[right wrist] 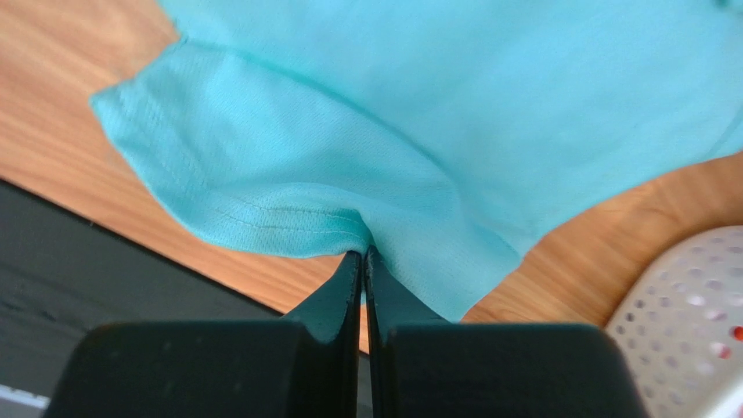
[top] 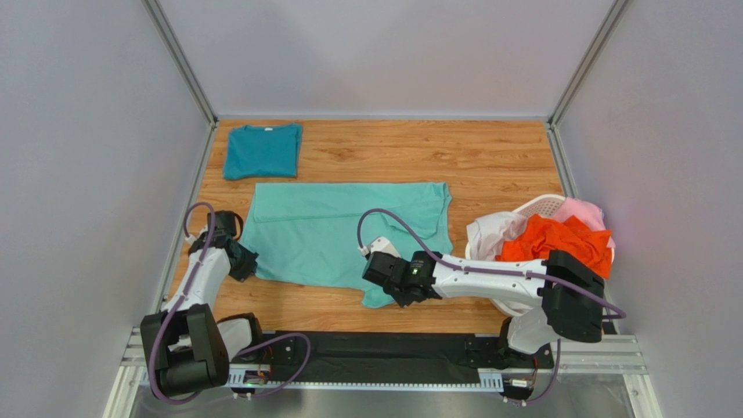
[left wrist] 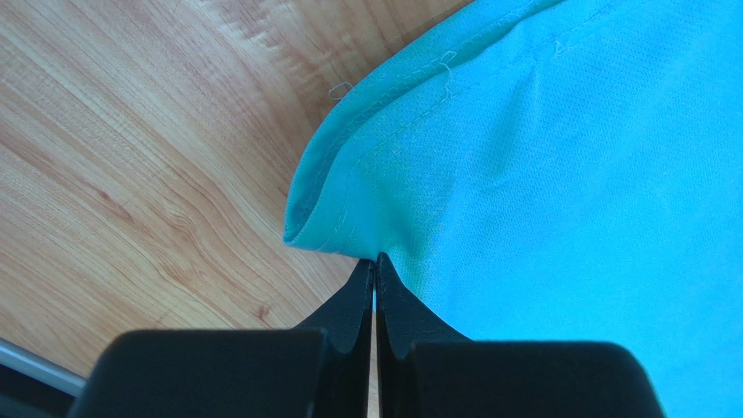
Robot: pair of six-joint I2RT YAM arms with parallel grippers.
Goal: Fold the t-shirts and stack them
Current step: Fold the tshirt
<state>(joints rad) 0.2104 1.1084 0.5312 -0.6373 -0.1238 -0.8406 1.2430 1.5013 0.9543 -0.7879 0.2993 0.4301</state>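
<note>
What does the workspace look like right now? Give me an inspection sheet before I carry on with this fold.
Surface: wooden table, no marks seen.
Job's things: mint t-shirt partly folded mid-table; teal t-shirt folded at far left; orange t-shirt, pink t-shirt and white t-shirt heaped in the laundry basket at right.
Clutter: nothing seen.
Grippers: left pincer shut on the mint t-shirt's near left corner; right pincer shut on its near right corner.
Cables: right arm's purple cable arches over the mint t-shirt; left arm's cable loops beside it.
Surroundings: grey walls on three sides; metal rail at near edge.
</note>
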